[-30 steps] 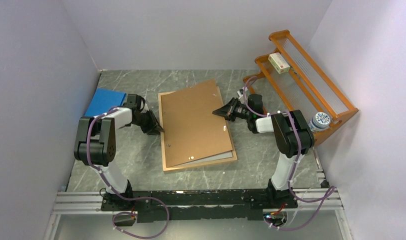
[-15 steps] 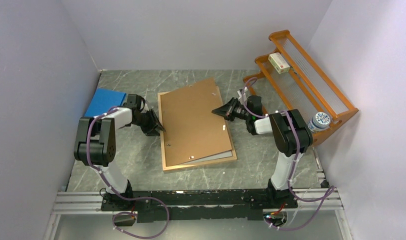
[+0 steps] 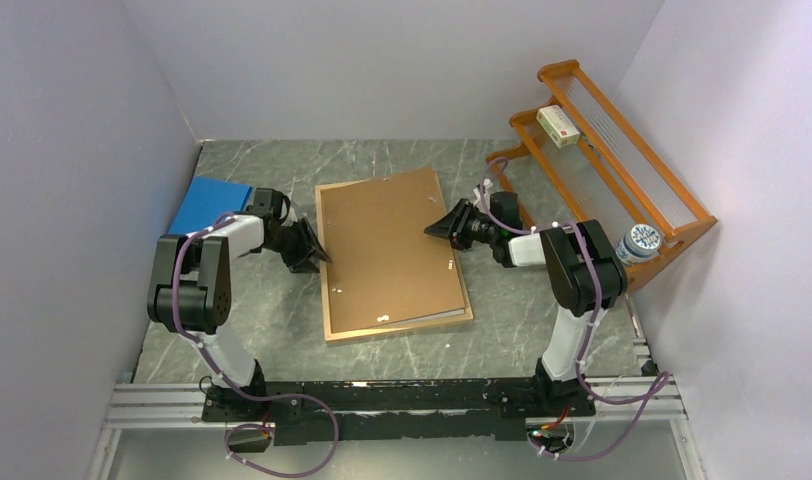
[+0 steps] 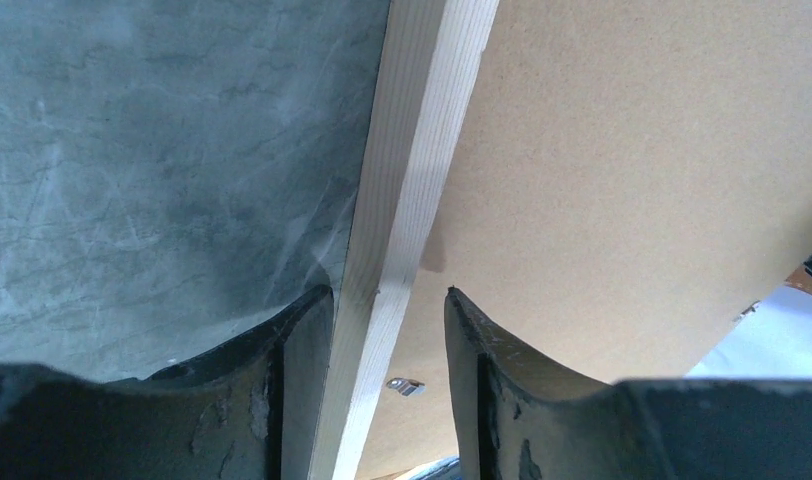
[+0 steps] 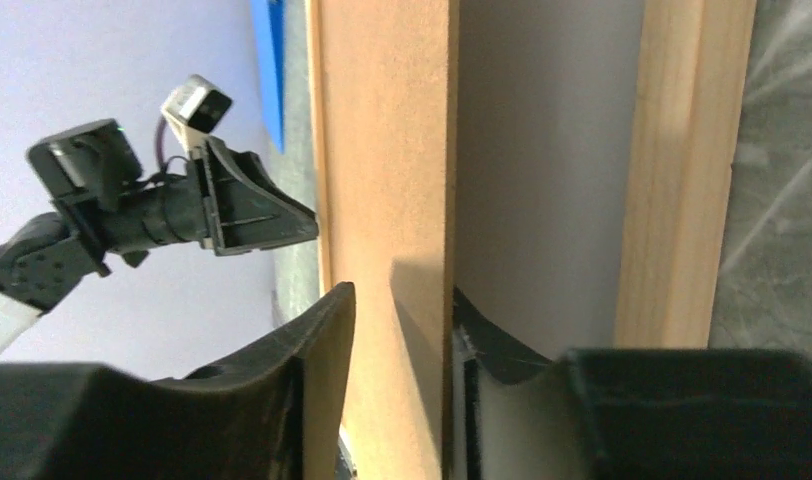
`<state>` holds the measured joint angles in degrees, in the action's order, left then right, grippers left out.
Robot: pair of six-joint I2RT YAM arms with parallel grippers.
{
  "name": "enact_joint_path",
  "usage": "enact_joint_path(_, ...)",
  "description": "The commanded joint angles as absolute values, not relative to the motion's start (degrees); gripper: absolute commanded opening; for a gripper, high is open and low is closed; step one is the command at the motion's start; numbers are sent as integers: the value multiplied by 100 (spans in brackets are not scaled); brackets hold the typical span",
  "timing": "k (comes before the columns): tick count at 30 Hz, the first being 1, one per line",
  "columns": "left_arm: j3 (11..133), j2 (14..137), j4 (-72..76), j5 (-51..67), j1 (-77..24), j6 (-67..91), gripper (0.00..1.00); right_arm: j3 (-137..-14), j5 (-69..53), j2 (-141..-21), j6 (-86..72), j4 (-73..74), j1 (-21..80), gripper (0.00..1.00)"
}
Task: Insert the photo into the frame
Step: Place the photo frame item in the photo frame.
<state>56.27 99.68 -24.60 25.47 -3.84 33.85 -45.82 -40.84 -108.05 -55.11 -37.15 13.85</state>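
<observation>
The frame (image 3: 402, 328) lies flat mid-table with the brown backing panel (image 3: 387, 240) on it, nearly squared to it. The photo (image 3: 437, 316) shows only as a white strip under the panel's near-right edge; its printed side is hidden. My left gripper (image 3: 317, 255) is open, its fingers straddling the frame's left border (image 4: 412, 150). My right gripper (image 3: 432, 230) is open around the panel's right edge (image 5: 382, 130), one finger above it, the other going under it over the photo's white back (image 5: 542, 150). The frame border (image 5: 687, 150) lies beside that.
A plain blue sheet (image 3: 210, 203) lies at the back left by the wall. An orange slatted rack (image 3: 602, 140) stands at the right, holding a small box (image 3: 559, 126) and a patterned tin (image 3: 640, 242). Walls close in on three sides.
The backing panel has swung from a skewed angle to lie nearly square on the frame. The right gripper moved slightly lower with it. The left arm has not moved.
</observation>
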Motion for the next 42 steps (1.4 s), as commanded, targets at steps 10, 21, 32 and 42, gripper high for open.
enact_joint_path(10, 5876, 9772, -2463, 2550, -404, 3369, 63, -6041, -2891, -10198, -3582, -325, 1996, 71)
enact_joint_path(21, 5764, 9523, -2358, 2117, -404, 3393, 77, -7203, -1289, -10264, -2964, 1954, 2413, 99)
enact_joint_path(32, 5689, 9504, -2166, 2056, -404, 3459, 81, -7507, 233, -10235, -2613, 2741, 2490, 99)
enact_joint_path(42, 5474, 9862, -1848, 2508, -420, 3573, 59, -7041, 346, -10248, -2153, 2664, 2594, 96)
